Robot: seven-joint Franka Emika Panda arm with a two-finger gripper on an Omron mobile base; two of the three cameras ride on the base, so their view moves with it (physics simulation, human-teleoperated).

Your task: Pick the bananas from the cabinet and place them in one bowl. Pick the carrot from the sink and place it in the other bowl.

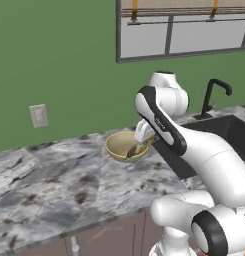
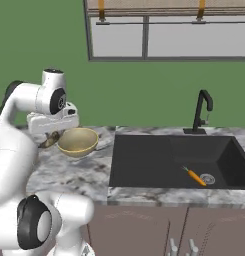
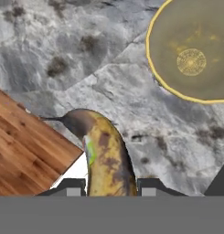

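Bowl and sink on the marble counter
A tan bowl (image 2: 78,141) sits left of the black sink (image 2: 144,160); a carrot (image 2: 195,176) lies beside the silver drain (image 2: 208,178).

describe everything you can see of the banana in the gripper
The banana is small, curved and yellow, heavily blotched brown-black, with a dark pointed stem tip and a greenish patch on one side. It is clamped between the gripper fingertips and held in the air above the marbled counter, beside the tan yellow-rimmed bowl, not yet over it.
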